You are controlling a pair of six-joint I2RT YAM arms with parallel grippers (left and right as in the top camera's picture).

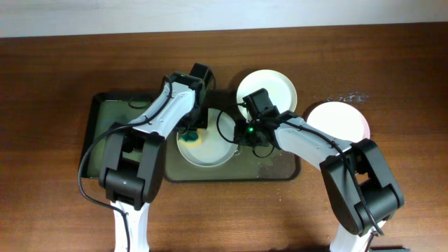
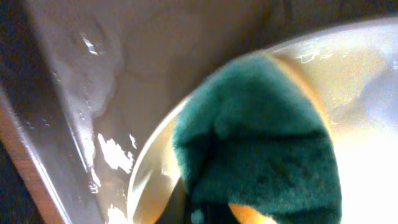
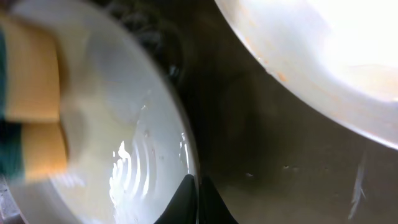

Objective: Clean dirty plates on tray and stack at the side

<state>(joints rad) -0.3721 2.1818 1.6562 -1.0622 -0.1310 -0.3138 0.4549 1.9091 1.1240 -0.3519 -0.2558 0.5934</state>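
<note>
My left pincer (image 1: 190, 131) clenches a green-and-yellow sponge (image 2: 255, 137) against the round white plate (image 1: 213, 152); my right pincer (image 3: 193, 200) pinches that plate's rim.

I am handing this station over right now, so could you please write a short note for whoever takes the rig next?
Left end effector: shut on the sponge, pressed onto the middle plate on the tray.
Right end effector: appears to pinch that plate's right rim.
The rear plate overlaps the tray's far edge; the right plate lies on the table beside the tray.
Done: nothing stacked yet.
Left: finish scrubbing, clean any other dirty plate, stack all three at the side.
</note>
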